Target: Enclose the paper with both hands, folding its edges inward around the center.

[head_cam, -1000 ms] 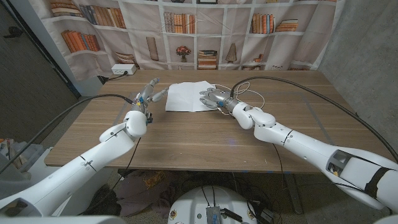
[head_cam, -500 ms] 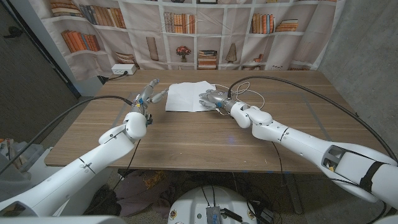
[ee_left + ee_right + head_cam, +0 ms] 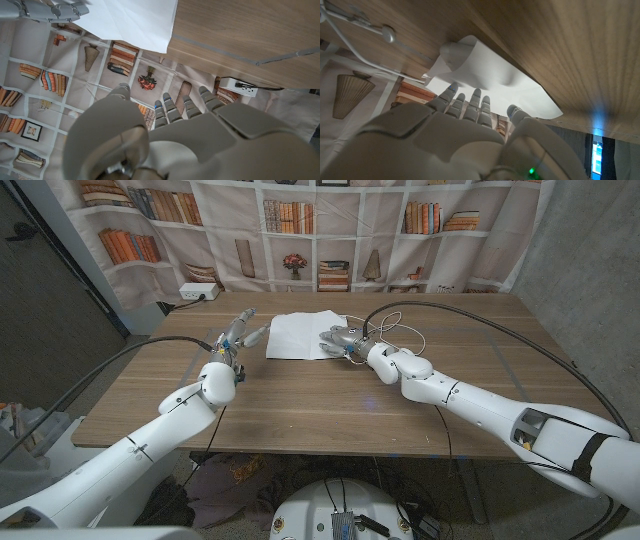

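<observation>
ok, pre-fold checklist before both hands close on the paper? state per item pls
1. Paper lies on the table: ok, though one corner is lifted in the right wrist view.
2. Right hand on the paper's edge: ok, fingers reach onto it.
3. Left hand on the paper: not ok, it sits beside the sheet with a gap.
4. Left hand holds nothing: ok, fingers apart.
5. White cable away from the paper: cannot tell, it runs close behind the right hand.
</observation>
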